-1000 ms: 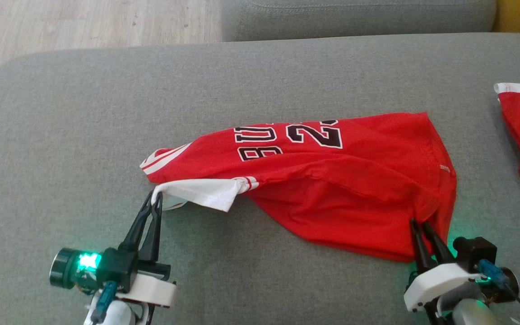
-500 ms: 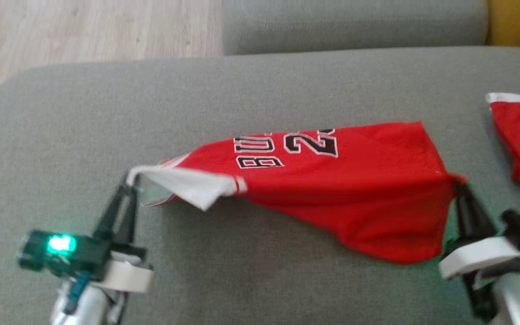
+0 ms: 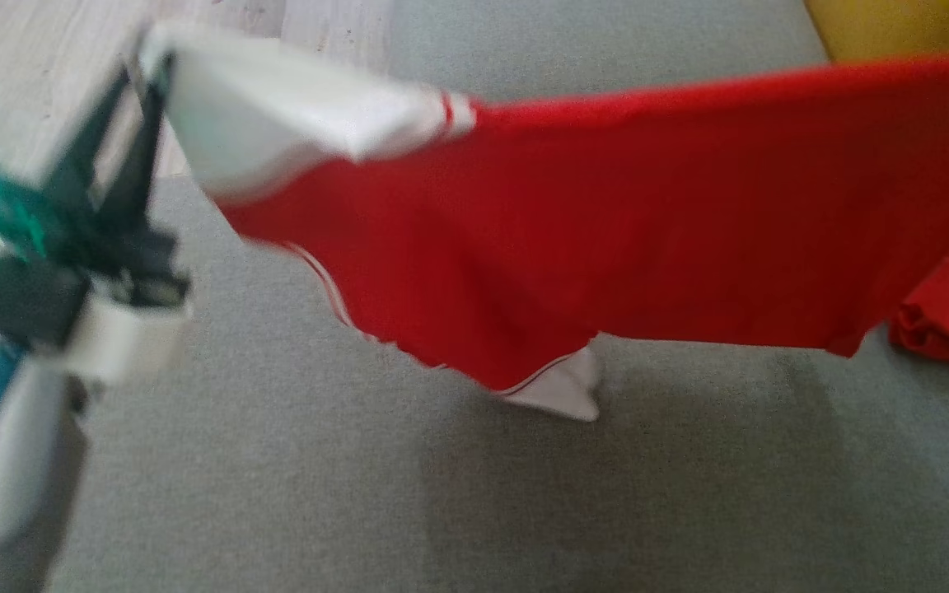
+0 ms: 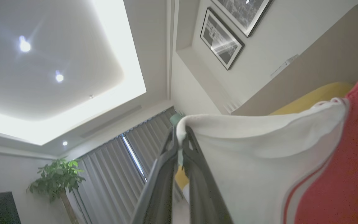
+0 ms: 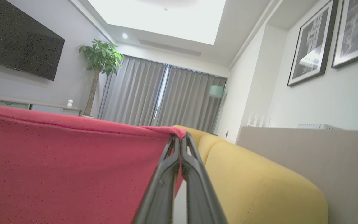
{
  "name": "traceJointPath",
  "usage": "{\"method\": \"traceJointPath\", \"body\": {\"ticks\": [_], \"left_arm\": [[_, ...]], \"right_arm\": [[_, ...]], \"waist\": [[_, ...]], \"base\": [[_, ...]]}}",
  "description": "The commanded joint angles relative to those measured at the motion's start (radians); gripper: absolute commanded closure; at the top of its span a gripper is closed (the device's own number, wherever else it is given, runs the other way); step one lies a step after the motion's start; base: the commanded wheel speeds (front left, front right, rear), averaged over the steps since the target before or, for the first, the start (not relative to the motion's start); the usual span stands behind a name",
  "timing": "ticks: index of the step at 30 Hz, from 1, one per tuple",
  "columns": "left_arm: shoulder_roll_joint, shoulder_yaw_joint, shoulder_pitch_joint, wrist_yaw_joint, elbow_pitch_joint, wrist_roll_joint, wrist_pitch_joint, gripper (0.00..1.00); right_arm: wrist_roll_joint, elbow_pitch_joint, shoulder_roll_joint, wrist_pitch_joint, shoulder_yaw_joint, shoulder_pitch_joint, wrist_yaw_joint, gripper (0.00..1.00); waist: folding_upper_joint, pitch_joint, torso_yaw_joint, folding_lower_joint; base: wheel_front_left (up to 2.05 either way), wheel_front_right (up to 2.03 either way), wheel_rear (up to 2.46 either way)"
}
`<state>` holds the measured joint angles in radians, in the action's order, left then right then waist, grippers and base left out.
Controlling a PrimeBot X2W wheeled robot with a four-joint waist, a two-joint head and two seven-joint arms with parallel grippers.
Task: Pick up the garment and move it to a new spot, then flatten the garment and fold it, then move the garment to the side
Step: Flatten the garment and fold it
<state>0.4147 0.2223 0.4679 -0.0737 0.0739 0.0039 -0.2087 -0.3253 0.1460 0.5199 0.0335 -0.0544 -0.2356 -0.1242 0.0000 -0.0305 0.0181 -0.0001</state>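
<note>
Badly smeared by motion in the head view, so no telling whether the red jersey (image 3: 606, 222) carries any print. Cut off there by the right edge, with that end of the cloth lost past the frame. Partly hides a second red garment (image 3: 944, 329) crumpled on the grey sofa cushion (image 3: 277, 478) at the right. Hangs in the air above that cushion, stretched wide and fairly taut along the top edge, sagging underneath to a low white-trimmed corner close over the cushion. Pinched at the white sleeve (image 3: 277, 123) by the left end effector (image 3: 143, 78) (image 4: 180, 133), with both dark fingers pressed together on the hem and white cloth folding over the fingertips in the left wrist view. Gripped at the far red corner by the right end effector (image 5: 180, 138), closed tight on a small bunch of hem, with the cloth spreading away to that view's left. Red overall, with thin red and white stripes bordering the white sleeve.
</note>
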Motion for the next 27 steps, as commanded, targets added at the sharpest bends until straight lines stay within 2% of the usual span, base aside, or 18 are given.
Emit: {"method": "traceJointPath", "body": {"ticks": [1, 6, 9, 13, 14, 19, 23, 27], "left_arm": [[0.053, -0.041, 0.113, -0.01, 0.05, 0.007, 0.018, 1.0], [0.084, -0.007, 0.273, -0.038, 0.062, -0.002, 0.064, 1.0], [0.098, 0.03, 0.385, -0.049, 0.002, -0.029, 0.092, 1.0], [0.119, 0.09, 0.53, -0.055, -0.143, -0.076, 0.117, 1.0], [0.131, 0.133, 0.605, -0.056, -0.226, -0.095, 0.116, 1.0], [0.141, 0.225, 0.82, -0.057, -0.447, -0.164, 0.071, 1.0], [0.132, 0.235, 0.988, -0.057, -0.595, -0.152, -0.001, 1.0], [0.087, 0.227, 1.095, -0.051, -0.665, -0.15, -0.045, 1.0]], "right_arm": [[-0.019, 0.057, 0.054, -0.031, 0.004, -0.062, -0.007, 1.0], [-0.066, 0.084, 0.125, -0.084, 0.038, -0.188, -0.007, 1.0], [-0.116, 0.027, 0.143, -0.112, 0.094, -0.308, -0.007, 1.0], [-0.139, -0.085, 0.144, -0.131, 0.204, -0.473, -0.007, 1.0], [-0.139, -0.153, 0.134, -0.121, 0.261, -0.567, -0.007, 1.0], [-0.122, -0.33, 0.088, -0.05, 0.391, -0.823, -0.007, 1.0], [-0.078, -0.48, 0.051, 0.049, 0.459, -1.015, -0.007, 1.0], [-0.02, -0.605, 0.047, 0.146, 0.497, -1.146, -0.007, 1.0]], "waist": [[0.0, 0.002, -0.006, 0.0001], [0.0, 0.012, -0.018, 0.0001], [0.0, 0.031, -0.027, 0.0001], [0.0, 0.101, -0.033, 0.0001], [0.0, 0.153, -0.032, 0.0001], [0.0, 0.297, -0.025, 0.0001], [0.0, 0.363, -0.022, 0.0001], [0.0, 0.401, -0.003, 0.0001]], "base": [[0.0, 0.0, 0.0], [0.0, 0.0, 0.0], [0.0, 0.0, 0.0], [0.0, 0.0, 0.0], [0.0, 0.0, 0.0], [0.0, 0.0, 0.0], [0.0, 0.0, 0.0], [0.0, 0.0, 0.0]]}}
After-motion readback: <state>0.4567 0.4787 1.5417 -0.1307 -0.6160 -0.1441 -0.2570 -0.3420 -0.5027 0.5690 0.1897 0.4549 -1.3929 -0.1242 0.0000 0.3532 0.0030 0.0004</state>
